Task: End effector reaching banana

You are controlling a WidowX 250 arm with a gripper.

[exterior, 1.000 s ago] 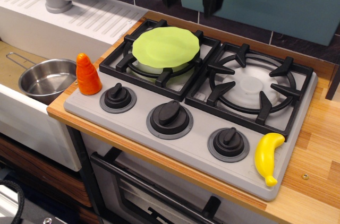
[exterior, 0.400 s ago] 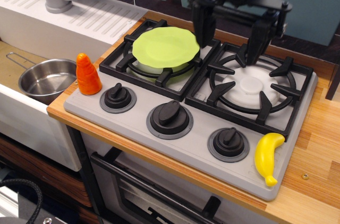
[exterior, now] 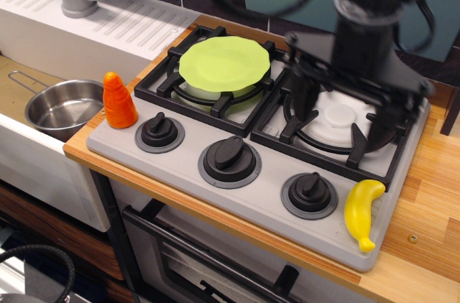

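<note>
One toy banana we see nearest, lying on the grey stove panel at its front right corner, just right of the right knob. Above and behind it hangs the end effector, fingers spread wide apart, empty, over the right burner grate. Further left we note the orange carrot, green plate, steel pot.

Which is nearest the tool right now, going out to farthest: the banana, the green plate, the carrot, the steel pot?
From the tool:
1. Banana, just below it at the stove's front right.
2. Green plate, on the left burner.
3. Carrot, stove's left edge.
4. Steel pot, far left, off the stove.
</note>
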